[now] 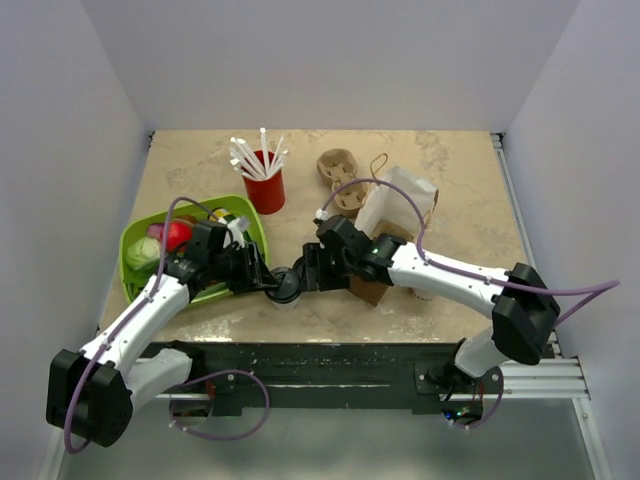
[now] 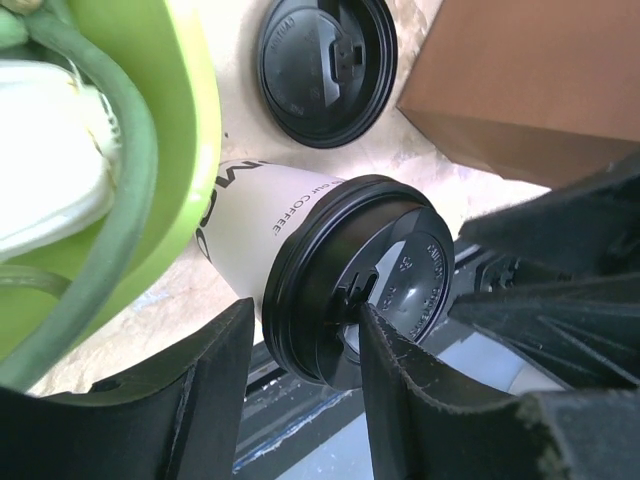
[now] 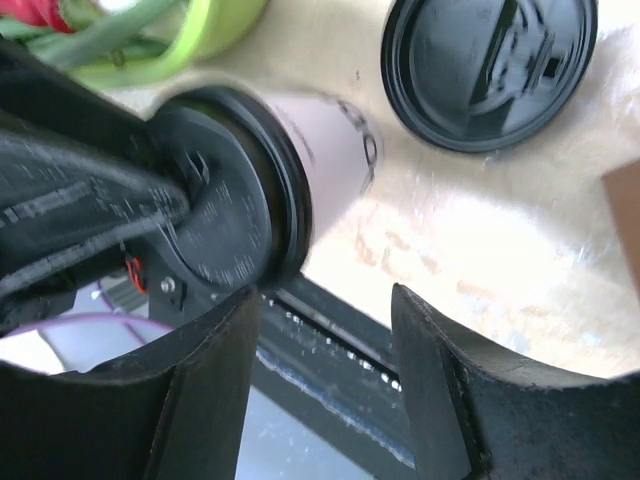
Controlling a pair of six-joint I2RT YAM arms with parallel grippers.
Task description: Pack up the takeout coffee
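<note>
Takeout coffee (image 2: 300, 260): stood near table's near edge, centre. Left gripper (image 2: 300, 400): fingers narrowly apart at its lid. Right gripper (image 3: 325, 390): partly open, empty.

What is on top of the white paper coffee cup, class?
A black sip lid covers the white paper cup, with the left gripper over it. The cup's contents are hidden.

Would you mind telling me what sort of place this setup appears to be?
Probably a mock café takeout counter inside a white-walled test booth: a lidded takeout coffee, a red cup of straws, a cardboard drink carrier and a paper bag share a marbled table.
</note>
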